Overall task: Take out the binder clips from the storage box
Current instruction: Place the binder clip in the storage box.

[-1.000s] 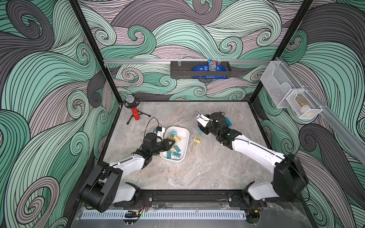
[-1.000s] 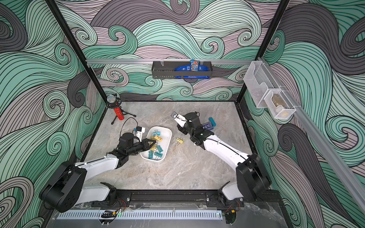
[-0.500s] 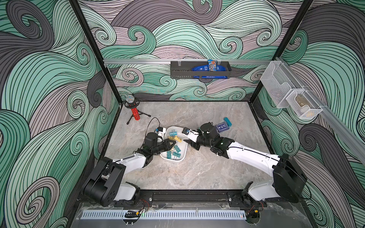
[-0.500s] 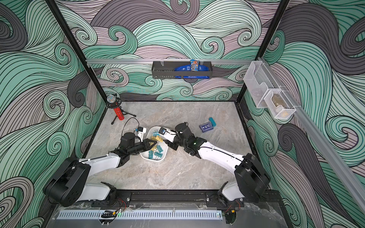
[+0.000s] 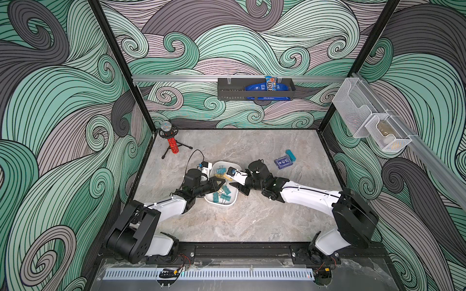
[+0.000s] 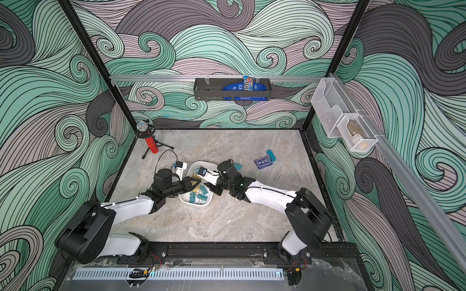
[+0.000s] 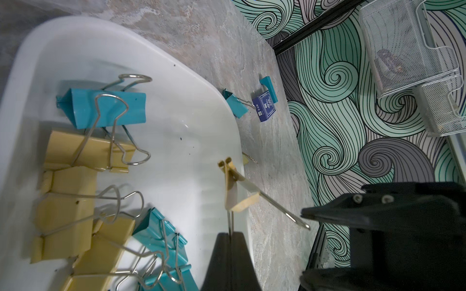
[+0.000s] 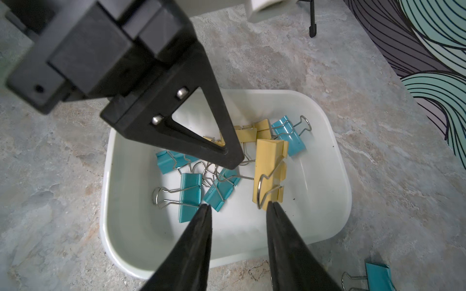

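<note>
Caught mid-extraction, prob. early-to-middle of the job. Found storage box (image 5: 222,202) on the table (image 5: 252,221), a bit left of ctr, btwn the two arms in both top views. Counted a good handful of binder clips (image 8: 191,194) inside, teal and pale yellow, wire handles tangled, some at the far end, more at the near end. Spotted one teal clip (image 7: 235,107) clearly out, lying on the table right of and beyond the box, nr a dark blue card box (image 7: 264,105). Glimpsed a scrap of yellow w/ wire past the rim too, poss. a second one out, but couldn't confirm.

Saw left gripper (image 7: 230,238) clenched tight on one wire handle of a yellow clip (image 7: 233,194), body dangling over the box's right side, seemingly raised off the box floor. Saw right gripper (image 8: 238,205) w/ jaws parted, nothing pinched, poised at the same clip's free handle, one fingertip (image 8: 277,221) just beside the wire loop. Couldn't tell whether touching or just apart.

Read as a handover step, left to right, for getting this one clip out. By that reading, the next move needed the right jaws squared round the free handle and shut fully before any letting go on the left. After that, called for a lift over the rim and a set-down on bare table to the right, nr the teal one. Thin wire and a swivelling handle, so expected the body to swing; judged a slow, level carry best.
</note>
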Available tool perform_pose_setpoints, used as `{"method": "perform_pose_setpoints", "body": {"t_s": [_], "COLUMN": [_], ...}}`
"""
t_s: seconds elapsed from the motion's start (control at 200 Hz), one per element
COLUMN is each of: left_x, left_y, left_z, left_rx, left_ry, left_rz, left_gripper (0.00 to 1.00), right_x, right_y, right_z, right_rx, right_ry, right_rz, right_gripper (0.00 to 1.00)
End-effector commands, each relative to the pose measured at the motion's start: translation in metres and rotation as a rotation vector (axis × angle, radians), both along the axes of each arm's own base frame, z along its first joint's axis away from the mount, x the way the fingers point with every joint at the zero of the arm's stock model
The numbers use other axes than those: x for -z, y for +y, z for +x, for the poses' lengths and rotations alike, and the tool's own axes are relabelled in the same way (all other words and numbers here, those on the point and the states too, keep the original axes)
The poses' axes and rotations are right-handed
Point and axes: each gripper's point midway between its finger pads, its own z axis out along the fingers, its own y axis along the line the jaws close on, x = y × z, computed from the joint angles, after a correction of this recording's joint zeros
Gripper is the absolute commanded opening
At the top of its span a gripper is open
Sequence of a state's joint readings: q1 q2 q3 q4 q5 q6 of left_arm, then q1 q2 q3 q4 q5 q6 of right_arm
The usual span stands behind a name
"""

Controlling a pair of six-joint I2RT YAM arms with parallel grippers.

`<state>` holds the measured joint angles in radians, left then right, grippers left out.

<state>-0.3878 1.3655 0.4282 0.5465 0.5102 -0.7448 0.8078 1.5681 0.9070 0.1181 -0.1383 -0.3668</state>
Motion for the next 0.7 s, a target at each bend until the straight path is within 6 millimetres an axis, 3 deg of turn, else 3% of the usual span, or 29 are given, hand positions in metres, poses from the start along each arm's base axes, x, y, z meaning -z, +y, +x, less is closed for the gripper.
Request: {"method": "perform_pose_setpoints", "body": {"t_s": [0.0,0.51,0.695], "left_x": [-0.012,-0.009,-0.008], "left_y": [-0.006,-0.007,-0.007], "left_z": [0.003,0.000,-0.002], "left_rx": [0.021,0.033,0.034], "left_ry": [-0.032,-0.020,-0.015], "left_rz": [-0.031,-0.030,-0.029], "left_gripper": [0.00,0.00,0.01], "right_x": [-0.010,-0.013,-0.009], "right_y": [0.010,0.014,0.020], "right_z": [0.006,0.022,0.021], "right_rx": [0.006,0.064,0.049], "right_ry": [-0.024,-0.078,-0.071], "right_rz": [0.036,0.037,0.039], "right_gripper": [0.37,0.33,0.20]}}
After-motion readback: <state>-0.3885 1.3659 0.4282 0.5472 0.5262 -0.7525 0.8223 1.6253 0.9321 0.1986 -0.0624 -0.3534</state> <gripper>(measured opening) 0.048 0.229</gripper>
